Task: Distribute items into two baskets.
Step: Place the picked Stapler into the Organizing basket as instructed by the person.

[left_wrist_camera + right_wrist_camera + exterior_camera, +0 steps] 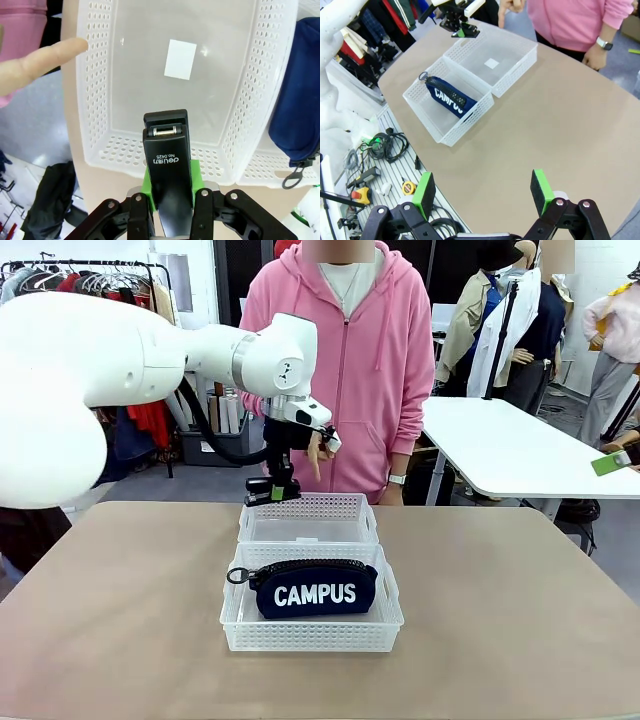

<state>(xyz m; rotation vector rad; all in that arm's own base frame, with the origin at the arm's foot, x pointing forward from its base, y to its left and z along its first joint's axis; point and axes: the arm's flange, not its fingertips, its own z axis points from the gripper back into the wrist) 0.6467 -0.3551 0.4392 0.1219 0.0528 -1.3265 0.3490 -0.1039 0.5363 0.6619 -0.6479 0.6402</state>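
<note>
The black stapler (167, 170) is clamped between the green pads of my left gripper (272, 490), which hangs just above the far-left rim of the farther white basket (310, 505). That basket (95, 100) holds nothing but a white label on its floor. The navy CAMPUS pouch (315, 588) lies in the nearer basket (310, 638), directly against the farther one, its ring pull pointing left. The pouch (300, 90) also shows at the edge of the left wrist view. My right gripper (482, 192) hovers open high over the table, well away from both baskets (512, 77).
A person in a pink hoodie stands at the far side, one hand (318, 452) just behind my left gripper, a finger (45, 60) near the farther basket's rim. Bare tan tabletop (500, 620) surrounds the baskets. Cables and tools lie beside the table (380, 150).
</note>
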